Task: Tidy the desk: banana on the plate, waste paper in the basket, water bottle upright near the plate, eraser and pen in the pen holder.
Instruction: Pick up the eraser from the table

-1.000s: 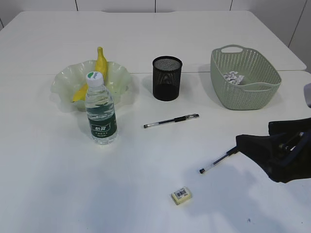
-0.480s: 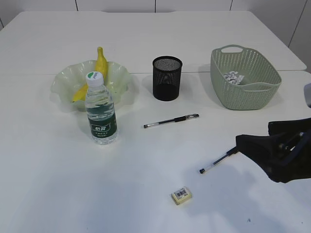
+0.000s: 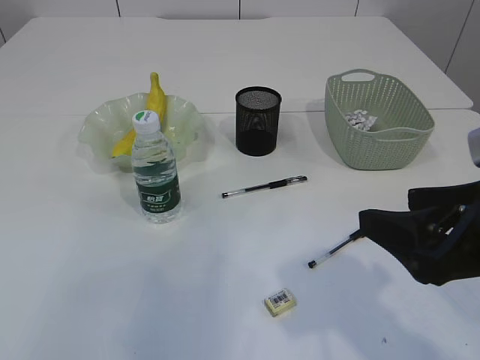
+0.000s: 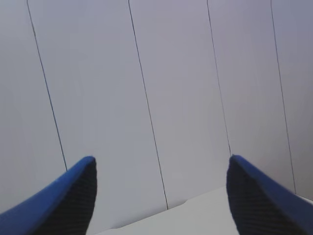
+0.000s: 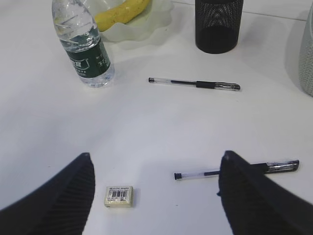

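Note:
The banana [image 3: 154,103] lies in the pale-green plate [image 3: 96,129], and the water bottle [image 3: 156,169] stands upright just in front of it. The waste paper [image 3: 360,118] sits inside the basket [image 3: 379,142]. One pen [image 3: 264,187] lies before the black mesh pen holder [image 3: 257,121]. A second pen [image 5: 234,170] and the eraser [image 5: 119,195] lie on the desk [image 3: 90,285] under my right gripper [image 5: 156,156], which hovers open above them, holding nothing. My left gripper [image 4: 161,161] is open too, empty, and faces a panelled wall.
The right arm's black gripper [image 3: 394,229] comes in from the exterior view's right edge, low over the desk. The left arm does not show in that view. A seam crosses the desk behind the plate and holder.
The right gripper has crept slightly to the left over the second pen. Nothing on the desk has moved.

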You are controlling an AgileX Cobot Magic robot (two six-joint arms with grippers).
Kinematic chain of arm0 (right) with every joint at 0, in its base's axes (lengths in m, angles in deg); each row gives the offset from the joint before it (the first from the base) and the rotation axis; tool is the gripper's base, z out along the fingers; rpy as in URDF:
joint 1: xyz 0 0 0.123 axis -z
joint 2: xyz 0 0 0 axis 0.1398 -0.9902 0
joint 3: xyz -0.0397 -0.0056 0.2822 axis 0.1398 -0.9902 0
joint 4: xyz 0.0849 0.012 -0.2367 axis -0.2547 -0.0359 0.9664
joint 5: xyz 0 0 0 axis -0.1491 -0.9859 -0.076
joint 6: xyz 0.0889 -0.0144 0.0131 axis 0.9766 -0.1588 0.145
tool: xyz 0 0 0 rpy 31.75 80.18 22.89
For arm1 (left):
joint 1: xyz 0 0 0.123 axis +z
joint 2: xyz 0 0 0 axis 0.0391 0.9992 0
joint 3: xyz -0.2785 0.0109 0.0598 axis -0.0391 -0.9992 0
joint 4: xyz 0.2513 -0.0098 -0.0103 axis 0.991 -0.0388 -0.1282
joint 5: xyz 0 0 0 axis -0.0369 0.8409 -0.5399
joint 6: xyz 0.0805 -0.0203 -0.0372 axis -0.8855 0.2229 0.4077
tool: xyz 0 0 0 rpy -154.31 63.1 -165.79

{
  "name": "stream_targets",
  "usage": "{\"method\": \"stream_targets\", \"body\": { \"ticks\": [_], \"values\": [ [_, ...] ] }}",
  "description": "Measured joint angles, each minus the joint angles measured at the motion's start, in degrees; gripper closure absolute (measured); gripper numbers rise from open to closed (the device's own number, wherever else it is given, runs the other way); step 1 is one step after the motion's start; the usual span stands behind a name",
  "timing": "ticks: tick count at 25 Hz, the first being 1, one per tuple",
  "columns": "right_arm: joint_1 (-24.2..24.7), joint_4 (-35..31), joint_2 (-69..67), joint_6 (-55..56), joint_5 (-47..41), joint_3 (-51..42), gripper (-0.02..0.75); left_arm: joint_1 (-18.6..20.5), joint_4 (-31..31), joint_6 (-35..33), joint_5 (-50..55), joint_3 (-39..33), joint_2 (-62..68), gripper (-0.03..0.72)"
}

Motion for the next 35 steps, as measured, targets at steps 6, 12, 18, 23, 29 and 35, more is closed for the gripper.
{"method": "stream_targets", "body": {
  "ticks": [6, 12, 18, 23, 29, 35],
  "values": [
    [0.0, 0.0, 0.0, 0.0, -0.1, 0.0, 0.153, 0.0, 0.0, 0.0, 0.0, 0.0, 0.0, 0.099],
    [0.0, 0.0, 0.0, 0.0, -0.3, 0.0, 0.153, 0.0, 0.0, 0.0, 0.0, 0.0, 0.0, 0.099],
    [0.0, 0.0, 0.0, 0.1, -0.4, 0.0, 0.151, 0.0, 0.0, 1.9, -0.5, 0.0, 0.0, 0.099],
    [0.0, 0.0, 0.0, 1.2, -0.4, 0.0, 0.151, 0.0, 0.0, 2.3, -0.5, 0.0, 0.0, 0.099],
    [0.0, 0.0, 0.0, 1.6, -0.4, 0.0, 0.151, 0.0, 0.0, 2.4, -0.5, 0.0, 0.0, 0.099],
    [0.0, 0.0, 0.0, 1.6, -0.4, 0.0, 0.151, 0.0, 0.0, 2.5, -0.5, 0.0, 0.0, 0.099]
  ]
}}
